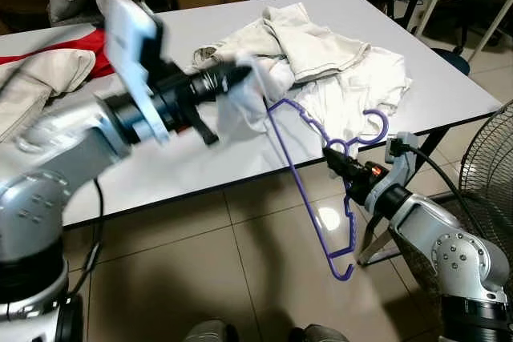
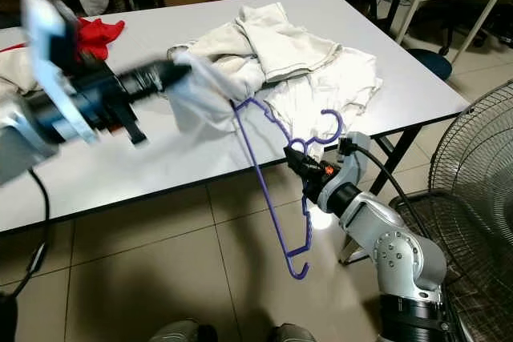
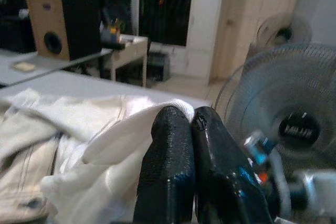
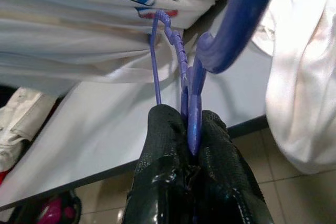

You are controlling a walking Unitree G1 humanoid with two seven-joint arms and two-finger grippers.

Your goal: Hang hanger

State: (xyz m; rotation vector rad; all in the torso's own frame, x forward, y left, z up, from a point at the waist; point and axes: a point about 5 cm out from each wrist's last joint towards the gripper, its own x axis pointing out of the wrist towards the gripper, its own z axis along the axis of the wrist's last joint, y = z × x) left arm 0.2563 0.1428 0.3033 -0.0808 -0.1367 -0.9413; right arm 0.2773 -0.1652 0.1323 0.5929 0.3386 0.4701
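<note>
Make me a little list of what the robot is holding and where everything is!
left pincer: shut on a fold of the white garment, lifted above the table
right pincer: shut on the purple hanger just below its hook
hanger position: hanging past the table's front edge, one end in front of the garment
table: white, piled with pale clothes
beside robot: fan on its right

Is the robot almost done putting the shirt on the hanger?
Not yet. Done: the right claw grips the purple hanger near its hook. In hand: the left claw pinches the white shirt beside the hanger's end. Left: getting the shirt on.
</note>
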